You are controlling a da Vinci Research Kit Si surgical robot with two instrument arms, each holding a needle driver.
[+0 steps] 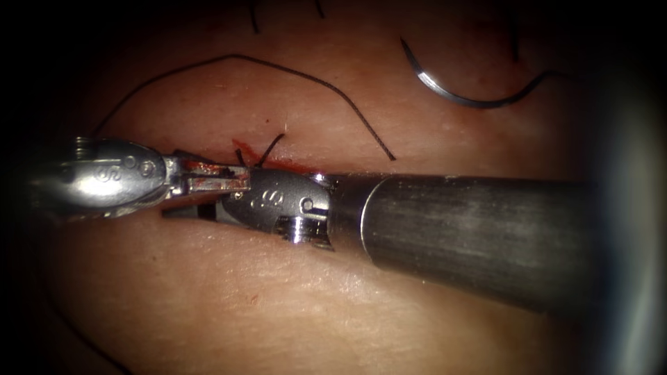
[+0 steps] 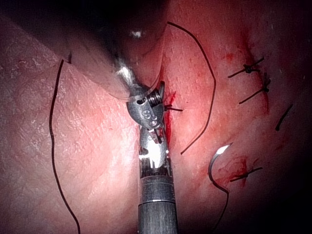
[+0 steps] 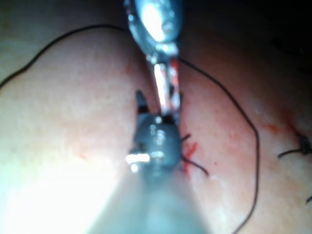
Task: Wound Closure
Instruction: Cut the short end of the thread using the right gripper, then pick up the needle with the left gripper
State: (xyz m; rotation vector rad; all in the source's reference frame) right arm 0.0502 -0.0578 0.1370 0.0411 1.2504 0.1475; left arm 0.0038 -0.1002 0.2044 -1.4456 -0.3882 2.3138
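The needle [image 1: 464, 89] is just lying free on top of the tissue [image 1: 292, 298], up and to the right of the cut [image 1: 278, 167], well away from both tools. Neither tool has it, and it isn't in the tissue; the whole curve rests on the surface of the pork. In the left wrist view the needle [image 2: 214, 168] shows again with its tip catching the light. The thread [image 1: 278, 69] trails off its tail end, and a long dark loop of it arcs over the tissue above the cut, with one loose end stopping short of the right tool's shaft.

At the cut there's a short dark stub of thread [image 1: 272, 148] sticking up, with some red fluid [image 1: 243, 149] smeared beside it.

The two tools overlap right over the cut. The left pincer [image 1: 221, 182] comes in from the left, jaws pressed together and streaked with red fluid; I can't make out anything between them. The right pincer [image 1: 208, 208] points toward it, its tips mostly tucked under the left tool, so I can't tell whether it's open or what it's got.

Off to the side in the left wrist view are earlier stitches [image 2: 251, 68].
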